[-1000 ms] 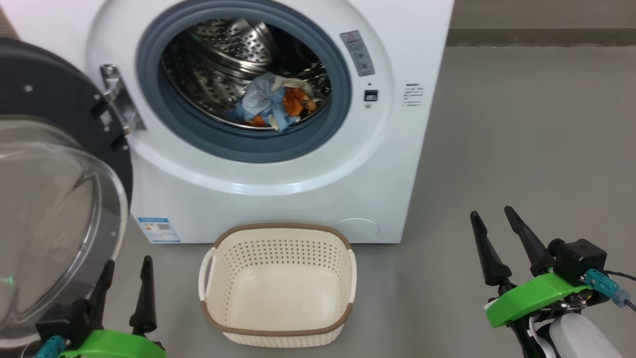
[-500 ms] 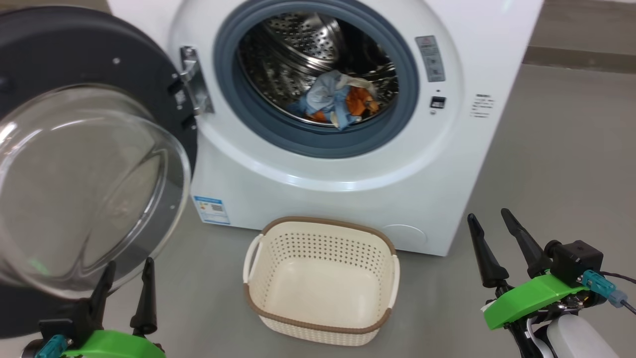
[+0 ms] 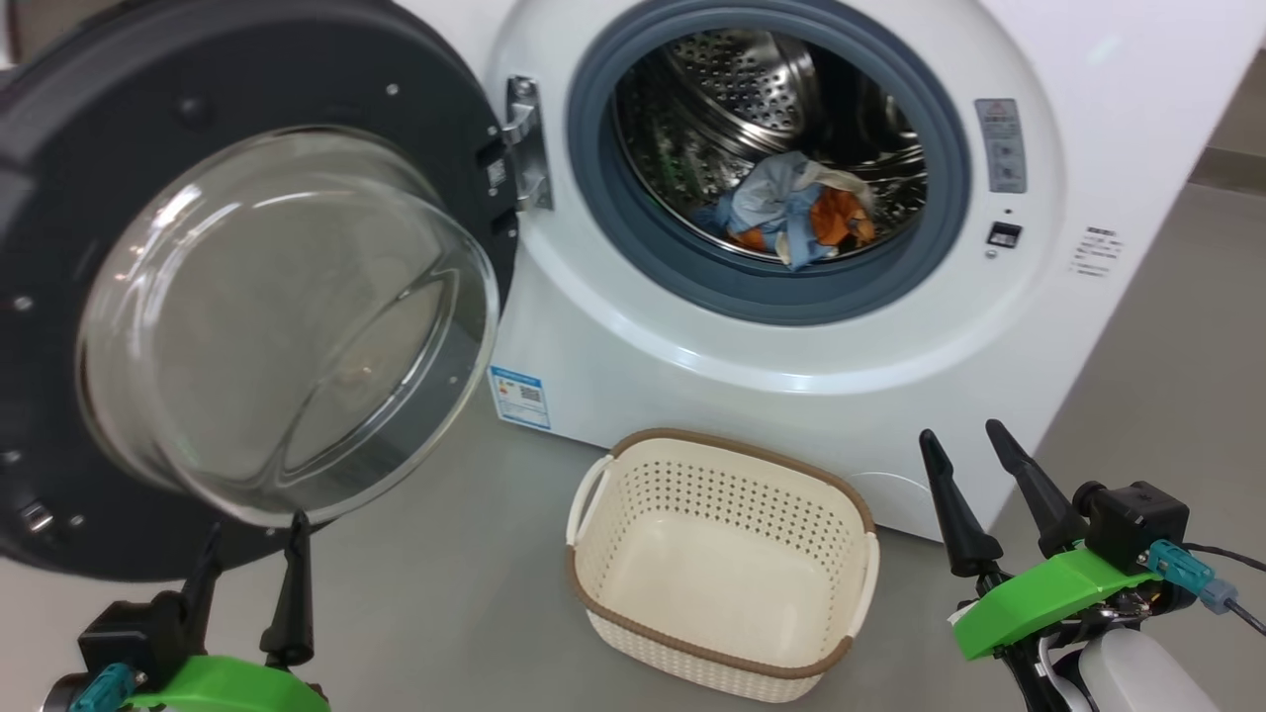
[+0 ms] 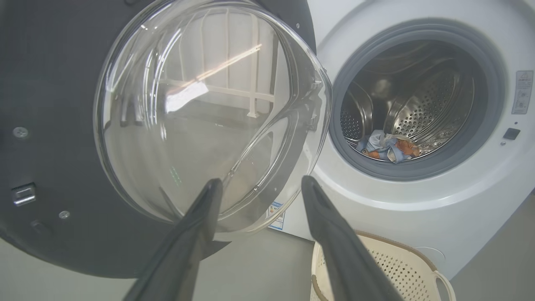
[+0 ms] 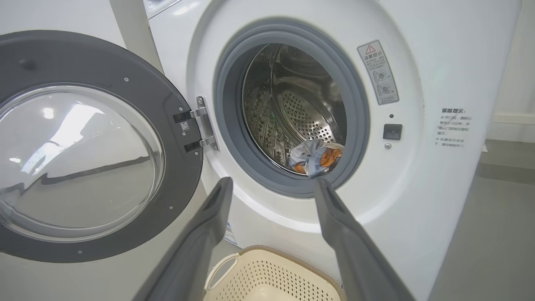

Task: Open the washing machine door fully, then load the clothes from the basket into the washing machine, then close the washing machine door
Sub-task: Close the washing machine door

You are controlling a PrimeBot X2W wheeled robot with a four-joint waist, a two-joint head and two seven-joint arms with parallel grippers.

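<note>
- The washing machine (image 3: 692, 346) takes up the upper centre and right of the head view, a white front-loader with its round mouth uncovered.
- Its steel perforated drum (image 3: 752, 89) sits inside a grey-blue gasket (image 3: 633, 227). The clothes (image 3: 791, 208) lie as one small bundle at the bottom of the drum, just behind the gasket's lower lip: light blue cloth with orange patches and a bit of cream.
- The washing machine door (image 3: 59, 198) stands swung open at the upper left of the head view, hung on a metal hinge (image 3: 524, 143). Its clear glass bowl (image 3: 287, 316) bulges toward the camera.
- The basket (image 3: 732, 491) stands on the grey floor (image 3: 445, 593) at lower centre, just in front of the machine and turned slightly askew. Its bare cream bottom shows from wall to wall.
- A small blue label (image 3: 520, 396) sticks to the machine's lower front, left of the basket.
- The left gripper (image 3: 254, 534), at the lower left, has its fingers spread wide and holds nothing. Its tips stand before the bowl's lower edge; whether they touch the glass cannot be told.
- The right gripper (image 3: 959, 432), at the lower right, is also spread wide and holds nothing, to the right of the basket and apart from it.
</note>
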